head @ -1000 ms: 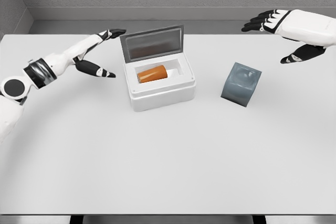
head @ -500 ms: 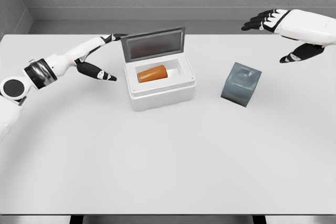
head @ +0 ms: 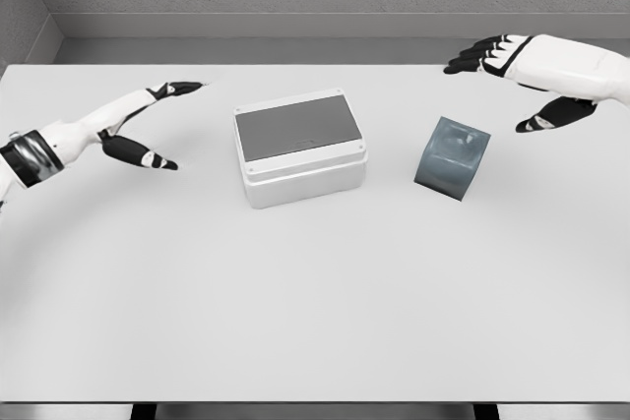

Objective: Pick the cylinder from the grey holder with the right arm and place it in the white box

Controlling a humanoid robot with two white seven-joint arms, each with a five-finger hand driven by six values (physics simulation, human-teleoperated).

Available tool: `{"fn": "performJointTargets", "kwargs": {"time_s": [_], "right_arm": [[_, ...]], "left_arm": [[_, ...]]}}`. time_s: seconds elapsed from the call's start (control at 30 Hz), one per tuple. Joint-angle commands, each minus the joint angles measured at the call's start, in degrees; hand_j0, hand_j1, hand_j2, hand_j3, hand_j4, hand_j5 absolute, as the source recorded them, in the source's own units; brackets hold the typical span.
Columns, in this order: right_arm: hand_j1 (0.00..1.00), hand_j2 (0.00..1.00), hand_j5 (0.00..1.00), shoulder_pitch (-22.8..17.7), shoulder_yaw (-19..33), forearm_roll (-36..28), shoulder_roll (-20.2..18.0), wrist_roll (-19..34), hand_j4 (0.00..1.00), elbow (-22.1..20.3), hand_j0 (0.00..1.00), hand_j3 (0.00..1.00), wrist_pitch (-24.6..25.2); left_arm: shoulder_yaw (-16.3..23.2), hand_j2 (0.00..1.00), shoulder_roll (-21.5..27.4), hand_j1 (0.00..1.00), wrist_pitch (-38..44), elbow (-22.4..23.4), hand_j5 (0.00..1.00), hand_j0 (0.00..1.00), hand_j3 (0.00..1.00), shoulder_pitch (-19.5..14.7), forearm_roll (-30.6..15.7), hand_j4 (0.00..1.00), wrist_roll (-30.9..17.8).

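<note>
The white box (head: 300, 150) stands at the table's middle with its grey lid down flat, so the orange cylinder is hidden from view. To its right the grey holder (head: 451, 157) sits tilted with nothing showing in it. My left hand (head: 148, 125) hovers left of the box, fingers spread, holding nothing. My right hand (head: 507, 71) hangs above and right of the holder, fingers spread and holding nothing.
The white table (head: 315, 292) stretches wide in front of the box and holder. A grey wall runs along the table's far edge.
The box lid has swung down shut over the orange cylinder. My left hand has pulled back to the left, away from the box. The right hand has barely shifted.
</note>
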State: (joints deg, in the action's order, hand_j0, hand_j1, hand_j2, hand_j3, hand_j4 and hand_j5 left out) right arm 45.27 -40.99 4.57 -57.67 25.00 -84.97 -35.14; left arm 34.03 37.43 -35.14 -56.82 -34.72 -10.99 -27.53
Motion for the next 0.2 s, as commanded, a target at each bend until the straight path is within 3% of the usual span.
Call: {"fn": "performJointTargets", "kwargs": {"time_s": [0.0, 0.03, 0.17], "right_arm": [[1.00, 1.00, 1.00, -0.18, -0.06, -0.36, -0.16, -0.04, 1.00, -0.28, 1.00, 1.00, 0.14], [1.00, 1.00, 1.00, -0.44, 0.03, -0.36, -0.16, -0.04, 1.00, -0.37, 1.00, 1.00, 0.14], [1.00, 1.00, 1.00, -1.23, -0.15, -0.36, -0.69, -0.04, 1.00, -0.72, 1.00, 1.00, 0.14]], "left_arm": [[-3.09, 1.00, 2.12, 1.00, 0.14, -0.04, 1.00, 1.00, 1.00, 0.26, -0.70, 1.00, -0.15], [-4.85, 1.00, 2.30, 1.00, 0.14, -0.04, 1.00, 1.00, 1.00, 1.50, -0.70, 1.00, -0.24], [-5.11, 1.00, 3.27, 1.00, 0.14, -0.13, 1.00, 1.00, 1.00, 1.59, -0.88, 1.00, -0.42]]}}
